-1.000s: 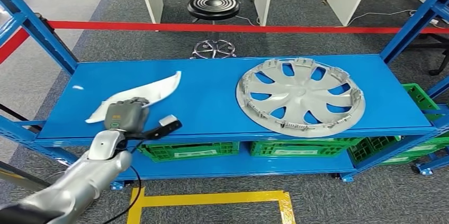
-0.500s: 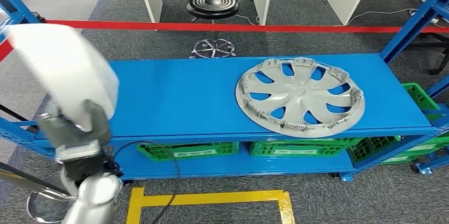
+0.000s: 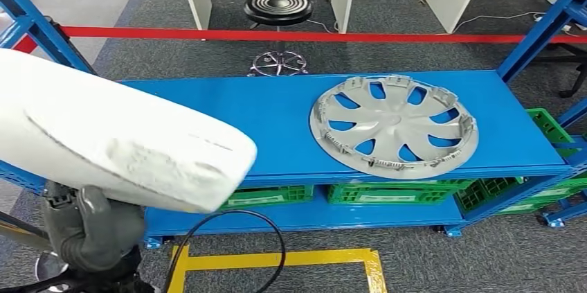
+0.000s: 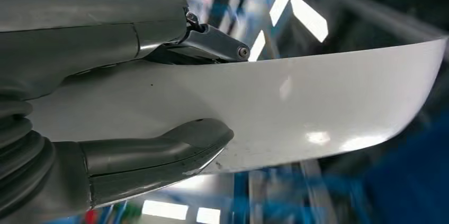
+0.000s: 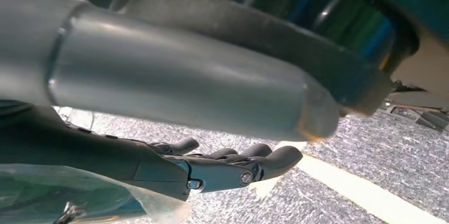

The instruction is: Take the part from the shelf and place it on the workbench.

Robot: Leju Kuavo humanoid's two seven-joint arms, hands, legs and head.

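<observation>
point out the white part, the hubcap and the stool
white part (image 3: 118,140), head view, middle of its broad face
hubcap (image 3: 393,125), head view, centre hub
stool (image 3: 277,8), head view, middle of the seat

Head cam: high, angled forward-down onto blue shelf. Left wrist cam: close behind left hand, sharing the white part with head view. Right wrist cam: behind right hand, facing grey floor.

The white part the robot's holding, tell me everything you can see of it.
The white part is a long, curved panel that looks like plastic, glossy on one face in the left wrist view and matt with scuffs in the head view. It tapers to a rounded end. The left hand grips it between thumb and fingers, off the blue shelf, close to the head camera.
</observation>
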